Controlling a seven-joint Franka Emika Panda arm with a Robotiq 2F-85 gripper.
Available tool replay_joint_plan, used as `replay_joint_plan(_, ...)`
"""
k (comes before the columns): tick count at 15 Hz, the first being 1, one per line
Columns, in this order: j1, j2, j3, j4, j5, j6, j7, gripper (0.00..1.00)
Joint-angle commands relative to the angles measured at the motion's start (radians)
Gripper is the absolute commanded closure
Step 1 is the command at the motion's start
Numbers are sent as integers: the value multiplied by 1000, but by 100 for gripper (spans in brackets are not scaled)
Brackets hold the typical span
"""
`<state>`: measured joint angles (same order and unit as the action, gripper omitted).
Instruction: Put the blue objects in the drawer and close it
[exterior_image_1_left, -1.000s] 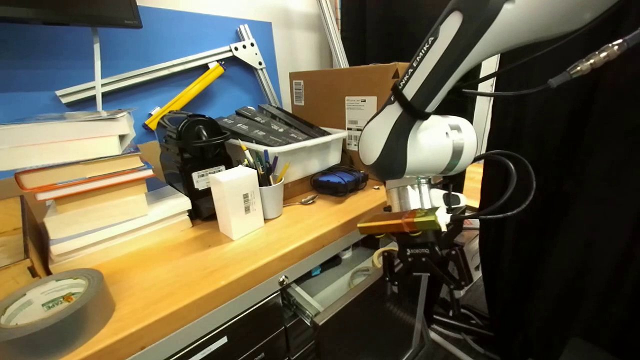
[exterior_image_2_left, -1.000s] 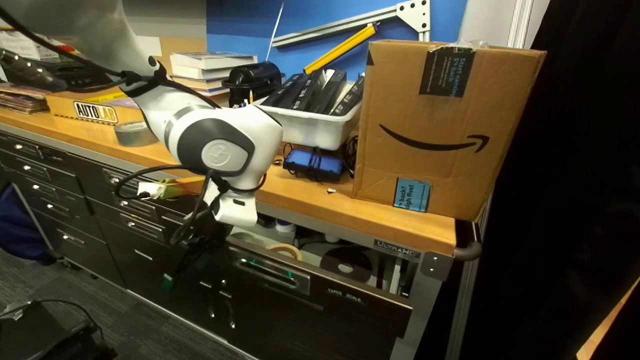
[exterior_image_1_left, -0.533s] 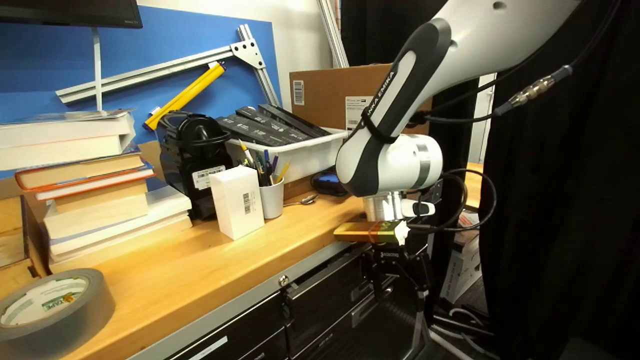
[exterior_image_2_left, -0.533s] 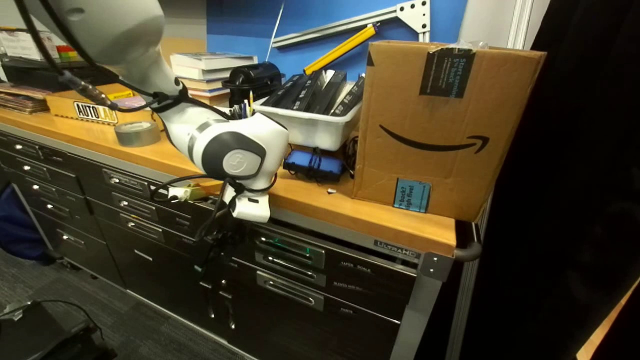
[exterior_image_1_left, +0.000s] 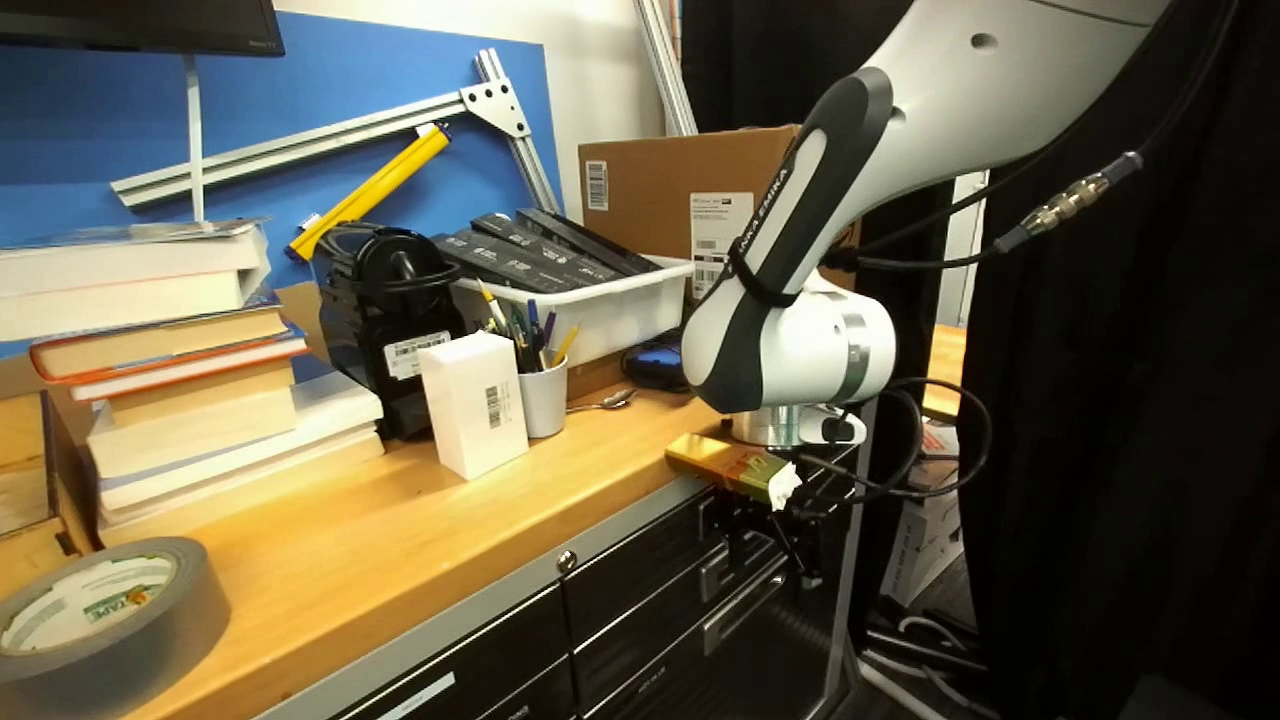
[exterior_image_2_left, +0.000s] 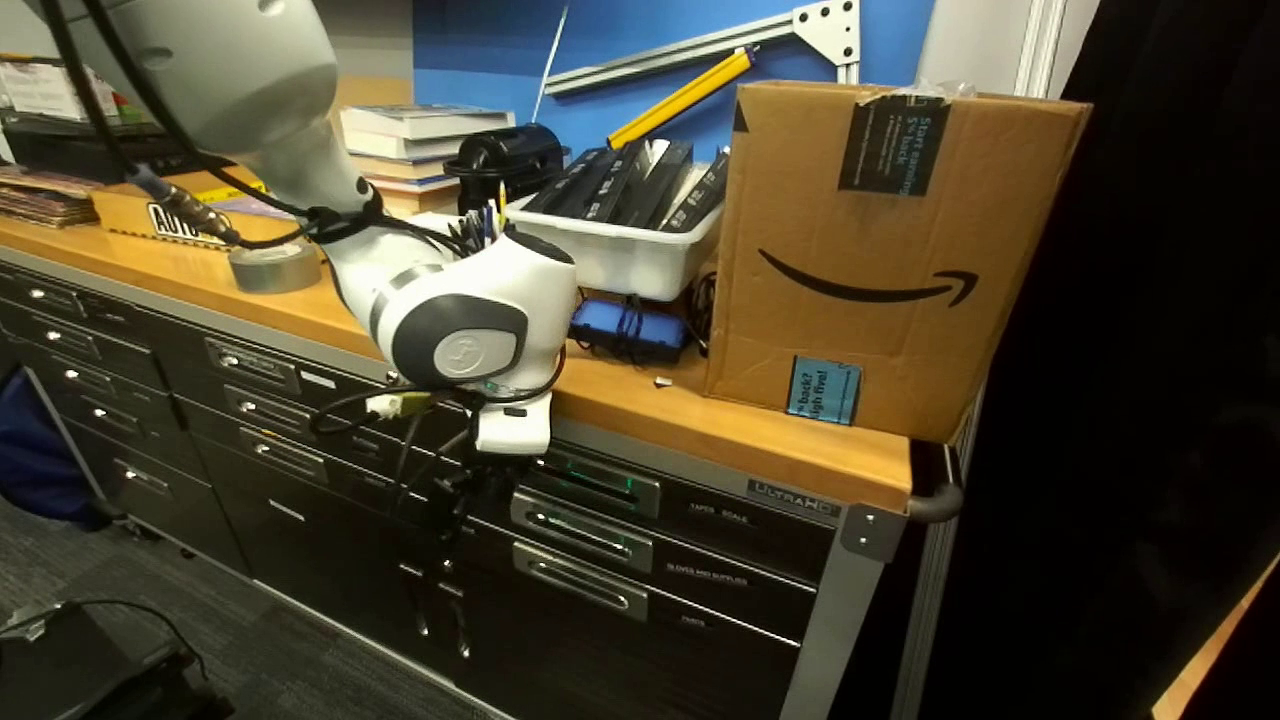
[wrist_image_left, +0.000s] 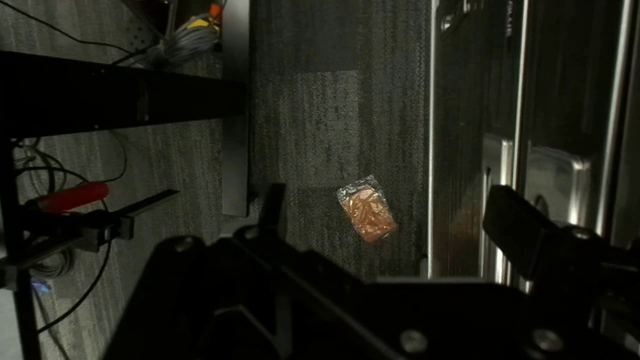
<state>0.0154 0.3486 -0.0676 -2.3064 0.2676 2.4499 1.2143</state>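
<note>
The drawer is pushed in, its dark front flush under the bench top; its front also shows in an exterior view. Its inside is hidden. My gripper hangs beside the drawer fronts, pointing down; I cannot tell whether it touches them. In the wrist view my gripper is open, its fingers wide apart with nothing between them. The small cyan-blue item is out of view. A dark-blue item wrapped in black cable lies on the bench; it is partly hidden behind the arm in an exterior view.
On the bench stand a white box, a pen cup, a white bin, a tape roll and a large cardboard box. Metal handles stick out from the drawers. An orange shiny packet shows on the carpet.
The drawer was open one second ago, nearly in half a second ago, and is now flush. The arm and gripper have moved in toward the bench with it. The dark-blue item has not moved.
</note>
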Motion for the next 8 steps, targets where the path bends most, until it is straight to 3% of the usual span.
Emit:
replay_joint_plan(1, -1, -213, 39, -111, 62, 27, -91, 0)
replay_joint_plan(5, 5, -408, 62, -145, 25, -169, -234, 0)
replay_joint_plan(8, 10, -540, 78, -89, 45, -341, -336, 0)
